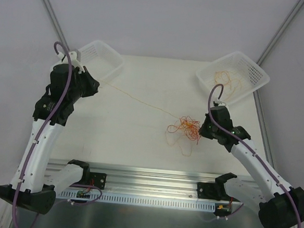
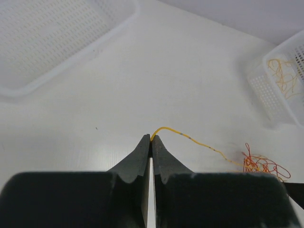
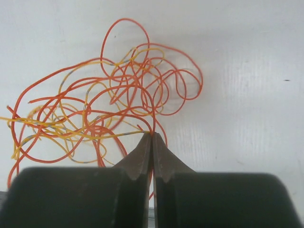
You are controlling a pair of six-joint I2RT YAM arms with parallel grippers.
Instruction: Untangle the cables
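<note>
- We found the cables bunched in a loose red-and-orange tangle on the surface, near the right basket, on its side toward the arm bases.
- A few more orange strands lay inside that basket.
- One yellow strand led out of the tangle, away from the basket, nearly straight, rising through the air.
- The left jaws were closed on the far end of that strand, well apart from the basket.
- The right jaws were pinched shut at the basket side of the tangle, seemingly on a red loop, though we could not tell which wire.
- We judged the wires very light, limp and springy, likely to snag on each other and slip through a loose pinch.
- We judged a free end or single outer loop the best hold, never the knotted middle.
</note>
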